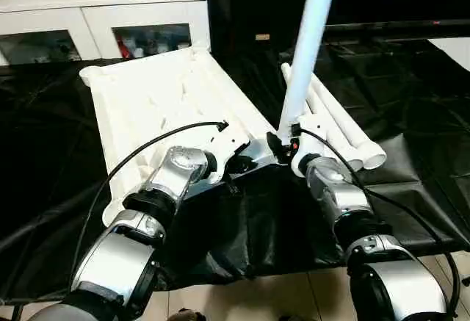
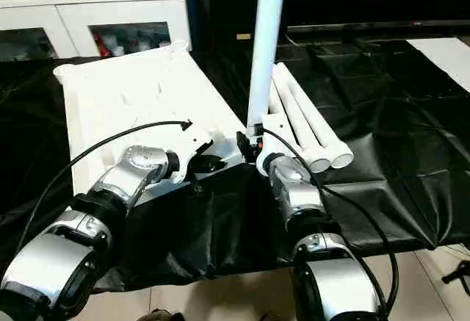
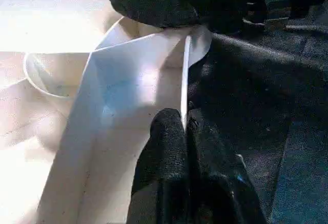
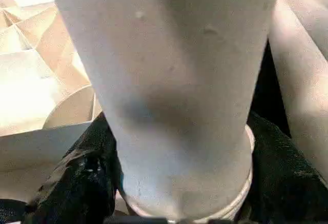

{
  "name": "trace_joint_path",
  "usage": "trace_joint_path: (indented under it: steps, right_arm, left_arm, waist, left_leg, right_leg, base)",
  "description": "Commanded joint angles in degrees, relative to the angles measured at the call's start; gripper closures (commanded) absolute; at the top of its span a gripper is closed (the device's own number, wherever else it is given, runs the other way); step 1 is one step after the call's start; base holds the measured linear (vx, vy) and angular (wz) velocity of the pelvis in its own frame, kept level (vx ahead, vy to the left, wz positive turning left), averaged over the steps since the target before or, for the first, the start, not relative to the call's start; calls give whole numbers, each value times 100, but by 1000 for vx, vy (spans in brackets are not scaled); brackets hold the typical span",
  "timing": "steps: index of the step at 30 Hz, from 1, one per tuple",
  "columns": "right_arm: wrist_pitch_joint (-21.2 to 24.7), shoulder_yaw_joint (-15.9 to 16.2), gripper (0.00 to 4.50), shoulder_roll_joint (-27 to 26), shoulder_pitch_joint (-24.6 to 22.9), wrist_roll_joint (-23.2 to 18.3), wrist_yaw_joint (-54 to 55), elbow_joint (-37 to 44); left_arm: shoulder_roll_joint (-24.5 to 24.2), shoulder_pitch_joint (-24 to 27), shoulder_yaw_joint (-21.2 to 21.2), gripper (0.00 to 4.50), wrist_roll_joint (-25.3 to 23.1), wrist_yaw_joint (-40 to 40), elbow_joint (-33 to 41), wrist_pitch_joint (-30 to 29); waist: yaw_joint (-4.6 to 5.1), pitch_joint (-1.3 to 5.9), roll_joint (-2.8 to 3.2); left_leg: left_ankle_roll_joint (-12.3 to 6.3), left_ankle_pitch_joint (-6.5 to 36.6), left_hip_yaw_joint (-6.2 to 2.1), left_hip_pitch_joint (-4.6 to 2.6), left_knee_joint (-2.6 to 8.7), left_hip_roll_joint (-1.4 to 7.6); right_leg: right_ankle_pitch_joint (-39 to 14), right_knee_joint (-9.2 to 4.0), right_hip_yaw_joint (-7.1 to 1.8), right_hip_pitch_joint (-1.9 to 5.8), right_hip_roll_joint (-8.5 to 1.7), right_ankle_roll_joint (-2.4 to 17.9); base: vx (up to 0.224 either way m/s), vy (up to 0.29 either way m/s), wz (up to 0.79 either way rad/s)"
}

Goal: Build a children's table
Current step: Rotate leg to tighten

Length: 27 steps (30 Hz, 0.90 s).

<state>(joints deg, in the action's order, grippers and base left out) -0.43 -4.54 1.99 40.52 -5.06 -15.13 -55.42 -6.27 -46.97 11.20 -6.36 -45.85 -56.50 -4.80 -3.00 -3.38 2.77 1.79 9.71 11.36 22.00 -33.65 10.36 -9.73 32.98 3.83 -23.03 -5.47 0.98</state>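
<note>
Leg point(image 1: 305, 56) upright in right gripper point(image 1: 285, 147) | tabletop point(image 1: 158, 101) just left

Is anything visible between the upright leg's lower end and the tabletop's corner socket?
Nothing visible blocks it. The right end effector holds the upright leg with its lower end already at the near corner socket of the tabletop. The left end effector pinches the tabletop's rim beside it.

You're looking at a white plastic tabletop point(image 1: 158, 97), smooth with a dull sheen, its ribbed underside up. The upright leg point(image 1: 307, 49) is the same smooth white plastic, slightly glossy. Your table point(image 1: 411, 93) wears a black, creased cover with a soft shine. The forearms point(image 1: 121, 255) are brushed silver metal; the fingers point(image 3: 166, 147) look matt black and grainy.
</note>
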Motion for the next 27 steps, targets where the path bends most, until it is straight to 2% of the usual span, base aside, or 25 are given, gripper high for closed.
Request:
trace_joint_path:
  steps: [1, 3, 5, 7, 11, 12, 13, 15, 16, 19, 21, 22, 23, 24, 25, 26, 27]
  right_arm:
    - [95, 277, 169, -530, 0, 21, -246, -304]
    - [8, 210, 169, -544, 40, -36, -277, -371]
    - [-32, 172, 113, -550, 63, -70, -297, -411]
    - [-144, 87, 99, -540, 131, -138, -420, -482]
    - [-284, 130, 62, -444, 106, -152, -863, -330]
    - [-309, 281, 50, -293, 23, -73, -1216, -144]
    - [-323, 317, 50, -256, 0, -51, -1308, -101]
    - [-339, 430, 35, -103, -97, 13, -1632, 52]
    - [-324, 488, 35, -11, -164, 14, -1834, 165]
    - [-300, 677, 35, 306, -383, -6, -2510, 542]
    - [-295, 788, 35, 544, -536, -16, -3007, 816]
    - [-273, 825, 35, 630, -591, -34, -3195, 919]
    - [-265, 834, 35, 652, -605, -39, -3244, 946]
    - [-188, 950, 35, 880, -751, -96, -3753, 1232]
    - [-133, 1059, 35, 1044, -845, -129, -4113, 1418]
    - [-62, 1187, 35, 1224, -945, -159, -4492, 1628]
    - [-10, 1255, 35, 1317, -997, -177, -4667, 1747]
  left_arm:
    - [178, -122, -31, 450, 74, 410, 280, 120]
    - [146, -108, 2, 450, 61, 376, 286, 154]
    - [136, -99, 13, 450, 47, 345, 297, 170]
    - [89, -41, 25, 450, 38, 167, 367, 239]
    - [-62, 91, 90, 450, 70, -309, 515, 436]
    - [-193, 169, 138, 450, 117, -669, 608, 600]
    - [-221, 186, 149, 450, 128, -748, 627, 651]
    - [-323, 243, 187, 450, 171, -1029, 695, 709]
    - [-384, 272, 221, 450, 173, -1170, 724, 770]
    - [-555, 357, 301, 450, 209, -1610, 809, 922]
    - [-651, 393, 316, 450, 250, -1895, 843, 989]
    - [-680, 397, 314, 450, 266, -1985, 843, 1003]
    - [-687, 397, 313, 450, 271, -2007, 842, 1006]
    - [-760, 403, 314, 450, 323, -2286, 850, 1022]
    - [-814, 404, 331, 450, 345, -2466, 854, 1055]
    - [-872, 404, 351, 450, 363, -2664, 854, 1088]
    - [-904, 400, 365, 450, 374, -2758, 846, 1098]
  waist:
    - [10, 360, -50]
    - [9, 363, -45]
    - [14, 361, -48]
    - [22, 359, -48]
    - [44, 366, -37]
    - [66, 384, -45]
    - [71, 385, -43]
    - [60, 407, -36]
    - [28, 419, -42]
    - [-65, 441, -36]
    - [-111, 475, -11]
    - [-150, 499, -23]
    - [-183, 513, -20]
    - [-231, 521, -24]
    - [-245, 522, 8]
    - [-262, 533, -4]
    - [-288, 515, -6]
  left_leg:
    - [24, 2357, -192, -187, 490, 254]
    - [0, 2351, -184, -190, 487, 252]
    - [-17, 2361, -179, -184, 484, 246]
    - [-41, 2346, -187, -172, 488, 250]
    - [-70, 2326, -189, -157, 494, 258]
    - [-110, 2169, -191, -106, 498, 263]
    - [-133, 2109, -192, -91, 502, 267]
    - [-189, 1917, -158, -113, 478, 276]
    - [-272, 1767, -120, -130, 442, 276]
    - [-431, 1388, -100, -107, 411, 295]
    - [-531, 1086, -89, -113, 374, 311]
    - [-612, 870, -76, -119, 344, 304]
    - [-695, 637, -82, -92, 323, 309]
    - [-771, 550, -73, -111, 302, 303]
    - [-800, 525, -79, -107, 294, 299]
    - [-858, 468, -78, -101, 279, 308]
    - [-879, 513, -79, -96, 282, 308]
  right_leg:
    - [-2559, -504, -173, 151, -357, 868]
    - [-2472, -496, -184, 148, -361, 930]
    - [-2469, -498, -187, 151, -365, 949]
    - [-2509, -497, -184, 164, -373, 952]
    - [-2389, -483, -186, 171, -369, 981]
    - [-2114, -435, -190, 215, -366, 1053]
    - [-2008, -425, -189, 229, -363, 1077]
    - [-1620, -376, -200, 216, -349, 1221]
    - [-1441, -358, -205, 213, -347, 1332]
    - [-978, -296, -198, 249, -337, 1399]
    - [-501, -216, -197, 247, -333, 1516]
    - [-167, -179, -185, 262, -312, 1576]
    - [162, -118, -184, 271, -318, 1641]
    - [314, -110, -175, 258, -312, 1660]
    - [360, -104, -174, 265, -312, 1670]
    - [471, -86, -176, 257, -310, 1677]
    - [400, -102, -171, 259, -304, 1661]
  base:
    - [0, 0, 0]
    - [0, 0, 0]
    - [0, 0, 0]
    - [0, 0, 0]
    - [0, 0, 0]
    - [0, 0, 0]
    - [0, 0, 0]
    - [0, 0, 0]
    - [0, 0, 0]
    - [38, -10, 3]
    - [62, -15, 3]
    - [61, -14, 3]
    - [0, 0, 0]
    - [0, 0, 0]
    - [0, 0, 0]
    - [0, 0, 0]
    - [0, 0, 0]
